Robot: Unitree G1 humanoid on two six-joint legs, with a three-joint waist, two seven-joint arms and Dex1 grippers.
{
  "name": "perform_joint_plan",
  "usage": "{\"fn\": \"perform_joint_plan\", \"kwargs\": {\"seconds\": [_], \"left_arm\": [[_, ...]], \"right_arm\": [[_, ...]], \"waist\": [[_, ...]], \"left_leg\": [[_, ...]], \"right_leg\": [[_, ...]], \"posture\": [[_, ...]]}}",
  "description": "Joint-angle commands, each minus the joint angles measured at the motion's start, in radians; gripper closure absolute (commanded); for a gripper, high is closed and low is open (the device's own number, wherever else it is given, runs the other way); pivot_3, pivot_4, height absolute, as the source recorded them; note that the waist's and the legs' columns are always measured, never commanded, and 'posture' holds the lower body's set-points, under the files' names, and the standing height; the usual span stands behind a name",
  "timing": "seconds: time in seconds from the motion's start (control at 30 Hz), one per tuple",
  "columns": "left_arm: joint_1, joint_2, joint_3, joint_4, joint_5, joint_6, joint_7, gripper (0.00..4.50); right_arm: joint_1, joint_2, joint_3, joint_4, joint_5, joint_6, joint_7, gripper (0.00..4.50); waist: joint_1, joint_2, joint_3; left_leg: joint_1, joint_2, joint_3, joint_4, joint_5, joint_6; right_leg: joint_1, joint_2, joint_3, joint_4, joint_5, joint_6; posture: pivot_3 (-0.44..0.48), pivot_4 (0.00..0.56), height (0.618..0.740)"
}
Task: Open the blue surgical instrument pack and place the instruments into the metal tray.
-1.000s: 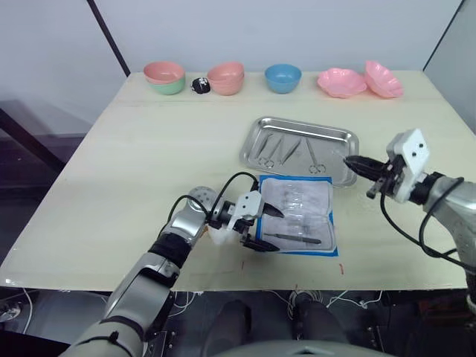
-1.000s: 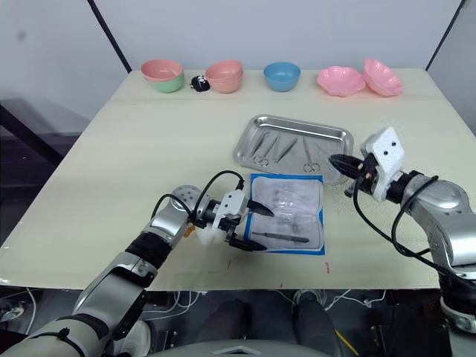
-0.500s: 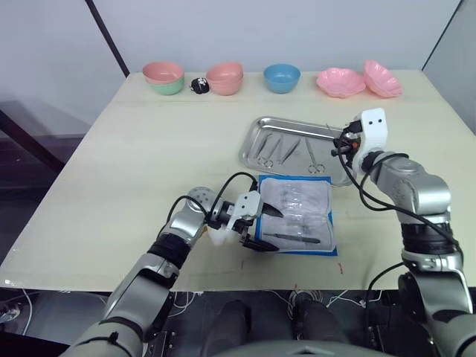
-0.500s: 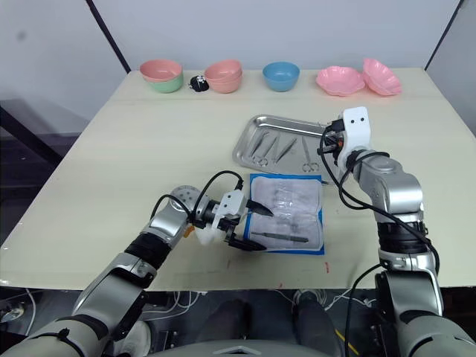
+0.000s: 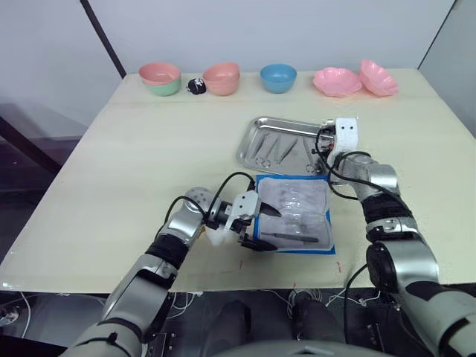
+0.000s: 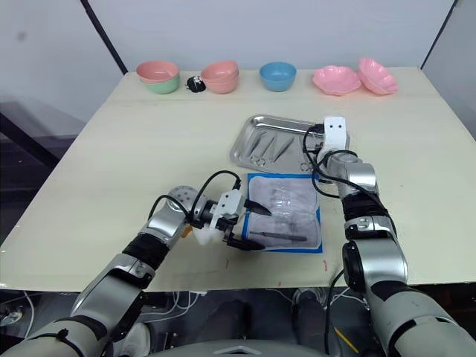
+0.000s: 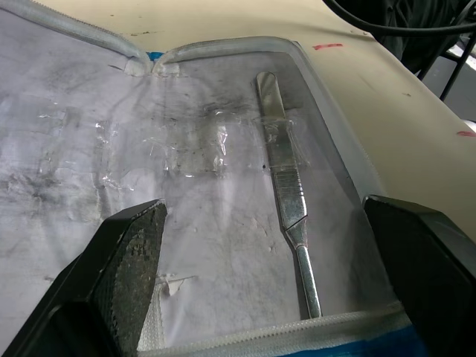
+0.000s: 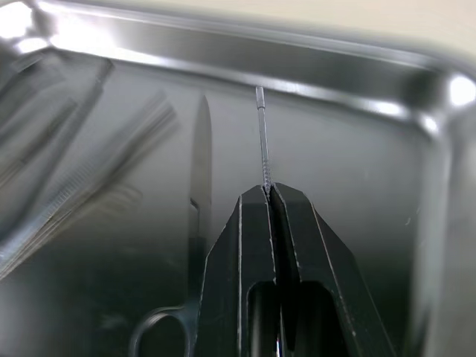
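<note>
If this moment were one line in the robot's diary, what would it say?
right gripper: shut on slim instrument over metal tray | left gripper: open over opened pack | one tool left

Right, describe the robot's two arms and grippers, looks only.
Both arms are silver-grey metal with black joint sections and loose black cables. The left gripper has a white housing and two black pointed fingers. The right gripper has black tapered fingers behind a white block-shaped wrist unit.
</note>
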Motion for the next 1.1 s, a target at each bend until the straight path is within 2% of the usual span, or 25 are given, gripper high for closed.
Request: {"fn": "perform_joint_plan", "kwargs": {"seconds": [0.03, 0.23, 0.3, 0.37, 0.4, 0.43, 0.47, 0.57, 0.6, 0.87, 1.1], "left_arm": [[0.069, 0.03, -0.041, 0.095, 0.1, 0.07, 0.053, 0.0], [0.078, 0.038, -0.038, 0.082, 0.1, 0.073, 0.056, 0.0], [0.08, 0.041, -0.038, 0.08, 0.099, 0.075, 0.056, 0.0], [0.081, 0.042, -0.038, 0.077, 0.099, 0.076, 0.056, 0.0], [0.081, 0.042, -0.038, 0.078, 0.099, 0.076, 0.056, 0.0], [0.081, 0.042, -0.038, 0.078, 0.099, 0.076, 0.056, 0.0], [0.081, 0.042, -0.039, 0.078, 0.099, 0.076, 0.056, 0.0], [0.078, 0.038, -0.041, 0.083, 0.1, 0.074, 0.056, 0.0], [0.077, 0.036, -0.041, 0.085, 0.1, 0.073, 0.056, 0.0], [0.07, 0.031, -0.045, 0.092, 0.1, 0.072, 0.051, 0.0], [0.071, 0.03, -0.048, 0.092, 0.101, 0.071, 0.05, 0.0]], "right_arm": [[-0.062, 0.001, -0.013, 0.091, -0.012, -0.119, 0.023, 4.45], [-0.1, -0.002, -0.037, 0.227, -0.007, -0.191, 0.055, 4.45], [-0.105, -0.001, -0.046, 0.24, 0.0, -0.198, 0.067, 3.76], [-0.105, -0.004, -0.045, 0.237, -0.005, -0.206, 0.08, 2.75], [-0.102, -0.006, -0.044, 0.226, -0.007, -0.208, 0.088, 2.44], [-0.1, -0.007, -0.043, 0.217, -0.009, -0.209, 0.094, 1.76], [-0.098, -0.009, -0.045, 0.206, -0.008, -0.206, 0.096, 1.51], [-0.073, -0.023, -0.04, 0.129, -0.014, -0.199, 0.103, 0.31], [-0.061, -0.026, -0.042, 0.094, -0.009, -0.187, 0.105, 0.09], [0.036, -0.043, -0.035, -0.118, -0.015, -0.129, 0.105, 0.09], [0.15, -0.075, -0.004, -0.356, 0.007, -0.129, 0.215, 0.09]], "waist": [[0.0, 0.0, 0.0], [-0.001, 0.0, 0.0], [-0.001, 0.0, 0.0], [-0.001, 0.0, 0.0], [-0.001, 0.001, 0.001], [-0.001, 0.001, 0.001], [-0.001, 0.001, 0.001], [-0.001, 0.001, 0.001], [-0.001, 0.001, 0.001], [0.0, 0.001, 0.001], [0.001, 0.002, 0.001]], "left_leg": [[0.0, 0.0, 0.0, 0.0, 0.0, 0.0], [0.0, 0.0, 0.001, 0.0, 0.0, 0.0], [0.0, 0.0, 0.001, 0.0, 0.0, 0.0], [0.0, 0.0, 0.001, -0.001, 0.0, 0.0], [0.0, 0.0, 0.001, -0.001, 0.0, 0.0], [0.0, 0.0, 0.001, -0.001, 0.0, 0.0], [0.0, 0.0, 0.001, -0.002, 0.0, 0.0], [0.0, 0.0, 0.001, -0.002, 0.0, 0.0], [0.0, 0.0, 0.001, -0.002, 0.0, 0.0], [0.0, 0.0, 0.001, -0.003, 0.0, 0.0], [0.0, 0.0, 0.001, -0.003, 0.0, 0.0]], "right_leg": [[0.0, 0.0, 0.0, 0.0, 0.0, 0.0], [0.0, 0.0, 0.001, 0.0, 0.0, 0.0], [0.0, 0.0, 0.001, 0.0, 0.0, 0.0], [0.0, 0.0, 0.001, 0.0, 0.0, 0.0], [0.0, 0.0, 0.001, 0.0, 0.0, 0.0], [0.0, 0.0, 0.002, 0.0, 0.0, 0.0], [0.0, 0.0, 0.002, 0.0, 0.0, 0.0], [0.0, 0.0, 0.002, 0.0, 0.0, 0.0], [0.0, 0.0, 0.002, 0.0, 0.0, 0.0], [0.0, 0.0, 0.002, -0.001, 0.0, 0.0], [-0.001, 0.0, 0.002, -0.001, 0.0, 0.0]], "posture": [[0.0, 0.15, 0.74], [0.0, 0.15, 0.74], [0.0, 0.15, 0.74], [0.0, 0.15, 0.74], [0.0, 0.15, 0.74], [0.0, 0.15, 0.74], [0.0, 0.15, 0.74], [0.0, 0.15, 0.74], [0.0, 0.15, 0.74], [0.0, 0.15, 0.74], [0.0, 0.15, 0.74]]}}
